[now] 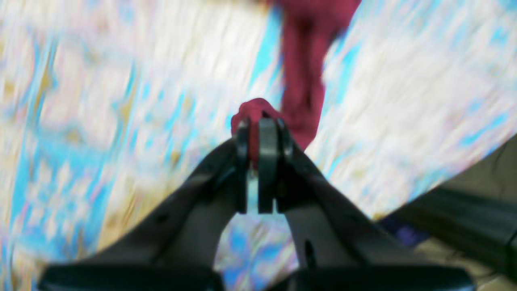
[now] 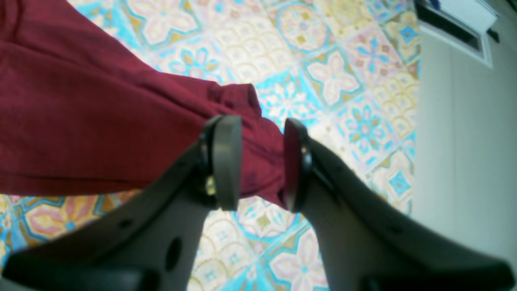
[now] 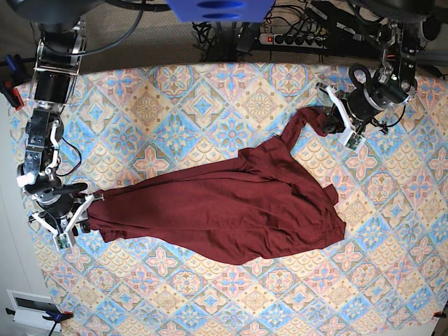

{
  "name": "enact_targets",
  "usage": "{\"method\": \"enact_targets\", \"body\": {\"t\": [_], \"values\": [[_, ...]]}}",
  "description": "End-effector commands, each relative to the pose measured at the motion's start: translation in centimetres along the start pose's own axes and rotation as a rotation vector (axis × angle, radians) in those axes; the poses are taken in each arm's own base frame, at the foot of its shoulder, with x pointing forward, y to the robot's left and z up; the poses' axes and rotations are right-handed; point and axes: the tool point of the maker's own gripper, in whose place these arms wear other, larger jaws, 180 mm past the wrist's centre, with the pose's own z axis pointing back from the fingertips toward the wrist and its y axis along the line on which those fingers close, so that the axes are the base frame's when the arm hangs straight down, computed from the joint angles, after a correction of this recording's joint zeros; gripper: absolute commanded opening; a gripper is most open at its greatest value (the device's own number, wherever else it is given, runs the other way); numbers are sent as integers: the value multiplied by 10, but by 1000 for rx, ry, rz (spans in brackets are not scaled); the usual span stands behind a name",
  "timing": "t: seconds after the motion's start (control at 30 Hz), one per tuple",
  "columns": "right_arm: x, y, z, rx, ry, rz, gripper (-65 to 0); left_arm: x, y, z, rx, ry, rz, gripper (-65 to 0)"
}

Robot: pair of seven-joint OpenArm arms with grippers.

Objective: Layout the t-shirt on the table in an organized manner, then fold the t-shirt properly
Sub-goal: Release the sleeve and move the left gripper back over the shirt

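Observation:
The dark maroon t-shirt (image 3: pixel 231 210) lies rumpled and stretched across the middle of the patterned table (image 3: pixel 210 98). A thin twisted strip of it runs up to my left gripper (image 3: pixel 337 120) at the far right. In the blurred left wrist view, that left gripper (image 1: pixel 258 121) is shut on a bunch of the t-shirt (image 1: pixel 303 60). At the table's left side, my right gripper (image 3: pixel 82 213) sits at the shirt's other end. Seen from the right wrist, the right gripper (image 2: pixel 260 133) stands open, with a corner of the t-shirt (image 2: pixel 80 121) lying between its parted fingers (image 2: pixel 226 161).
A power strip (image 3: pixel 294 35) and cables lie beyond the table's far edge. A white box (image 3: pixel 28 304) sits off the near left corner. In the right wrist view, the table's edge and pale floor (image 2: pixel 456 161) are close by the right gripper.

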Motion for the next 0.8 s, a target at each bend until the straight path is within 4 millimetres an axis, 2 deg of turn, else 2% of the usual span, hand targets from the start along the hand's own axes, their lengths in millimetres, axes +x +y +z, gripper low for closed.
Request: {"method": "enact_targets", "body": {"t": [0.0,0.1,0.2,0.3,0.37,0.5,0.67,0.77], "values": [[20,-13,6,-30,-56,11,-476,15,1,2,5,-49,-6,-648],[1,-7,6,-16,-18,10,-476,26,-11,-7,-25,-67,18,-648],[-16,-1,6,-5,15,8,-476,21,-43,-22,-111,7,-5,-648],[-18,0,6,-3,19,8,-476,9,-75,-30,-190,57,-23,-647],[-18,0,6,-3,19,8,-476,6,-84,-32,-217,69,-33,-637],[-18,0,6,-3,19,8,-476,12,-86,-39,-227,62,-33,-547],[-18,0,6,-3,19,8,-476,25,-77,-53,-218,42,-5,-407],[-18,0,6,-3,19,8,-476,42,-74,-65,-219,11,21,-383]]}}
